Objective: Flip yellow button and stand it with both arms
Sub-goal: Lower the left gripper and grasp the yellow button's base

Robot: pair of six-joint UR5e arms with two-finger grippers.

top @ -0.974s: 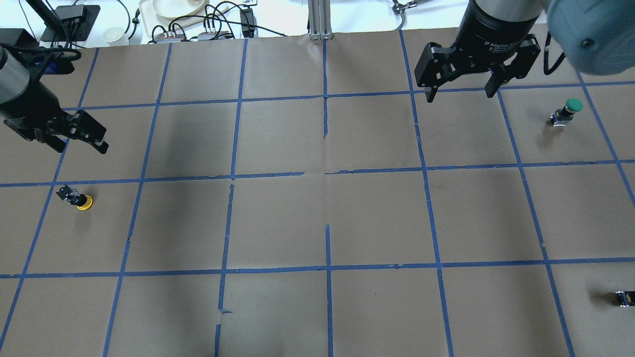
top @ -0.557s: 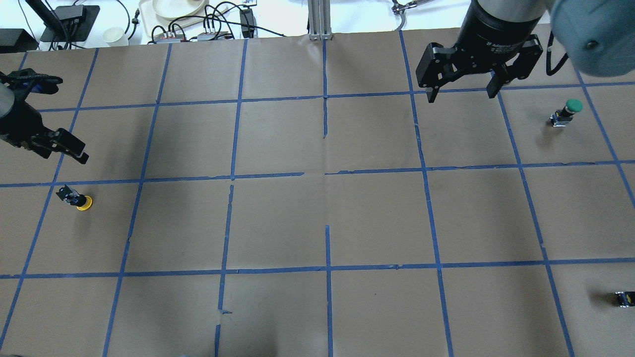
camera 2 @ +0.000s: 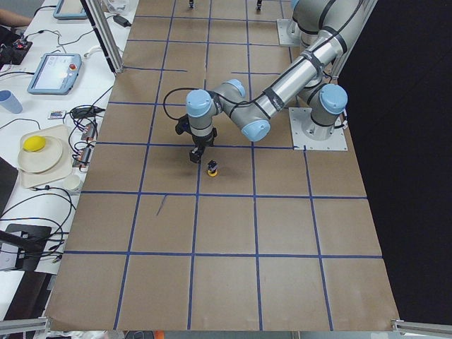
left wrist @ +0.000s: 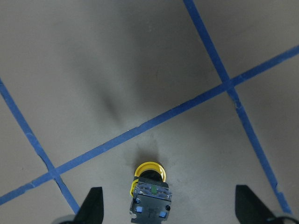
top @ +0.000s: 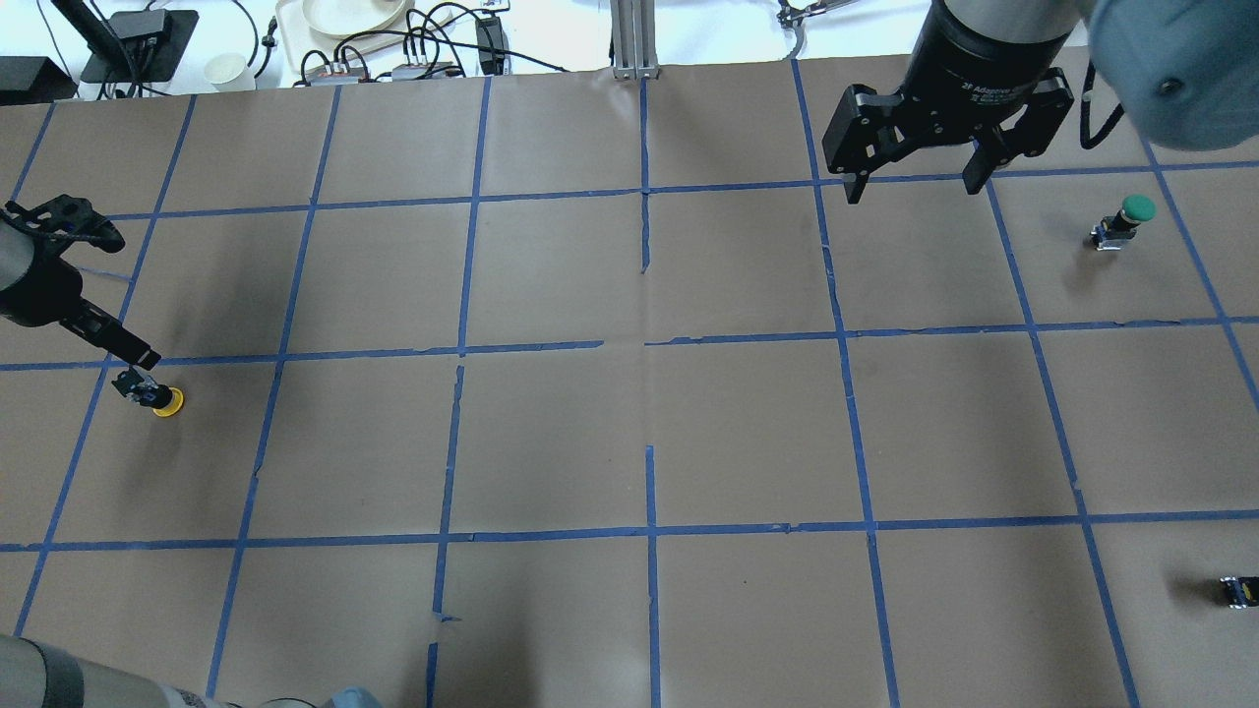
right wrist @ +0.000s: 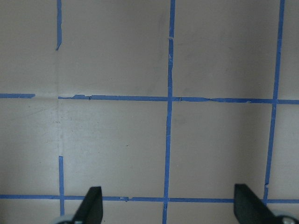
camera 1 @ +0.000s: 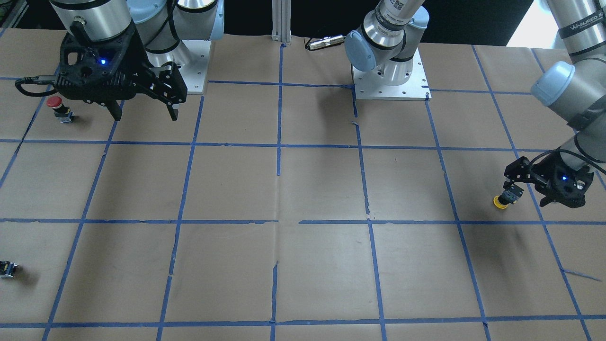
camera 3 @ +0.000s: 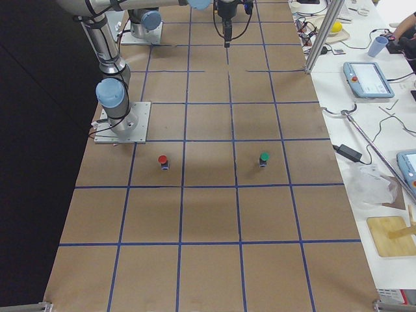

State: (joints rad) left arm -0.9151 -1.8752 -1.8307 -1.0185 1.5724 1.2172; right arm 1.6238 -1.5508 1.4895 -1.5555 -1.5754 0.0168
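The yellow button (top: 157, 397) rests cap down on the brown paper at the table's left side, with its black switch body pointing up. It also shows in the front view (camera 1: 504, 198), the left side view (camera 2: 211, 168) and the left wrist view (left wrist: 149, 196). My left gripper (top: 133, 366) (camera 1: 524, 188) is open and hangs just over the button. In the left wrist view (left wrist: 170, 207) the fingers stand either side of the switch body without touching it. My right gripper (top: 915, 187) (camera 1: 144, 116) (right wrist: 168, 207) is open and empty, high over the far right of the table.
A green-capped button (top: 1126, 221) stands at the far right. A red-capped button (camera 1: 59, 106) stands near the right arm's base. In the top view only its black body shows, at the near right edge. Cables and plates lie beyond the table's far edge.
My left gripper has swung left and come down toward the near side, ending over the yellow button. The button and the right arm have stayed put.
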